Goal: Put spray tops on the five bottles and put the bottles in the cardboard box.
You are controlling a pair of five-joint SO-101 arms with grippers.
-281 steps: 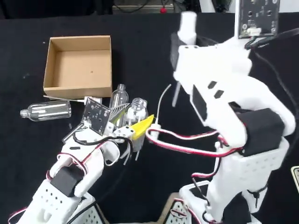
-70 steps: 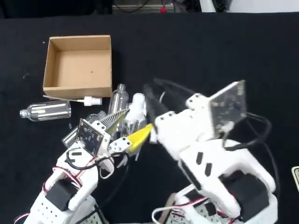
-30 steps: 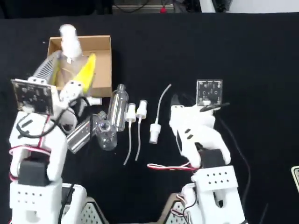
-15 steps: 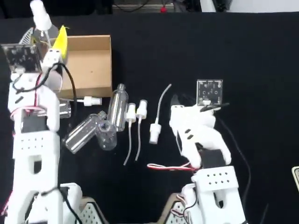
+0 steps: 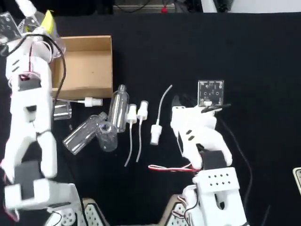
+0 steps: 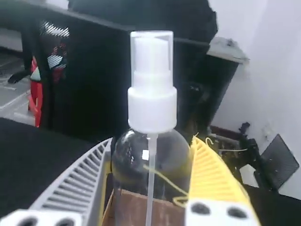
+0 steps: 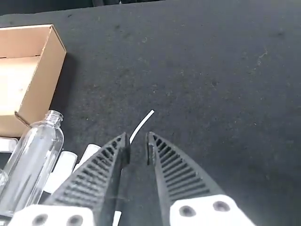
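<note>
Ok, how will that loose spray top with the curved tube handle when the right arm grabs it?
Probably light: the spray top is a small white cap. Its thin tube lies curved, so it likely flexes; grip the cap instead. Lying on its side, it may roll if nudged.

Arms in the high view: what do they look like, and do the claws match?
The left arm and right arm are blocky white plastic with black motor blocks and red, white and black wires. The left gripper has one ribbed grey finger and one yellow finger; the right gripper has two ribbed black ones, with a square circuit board on its wrist.
</note>
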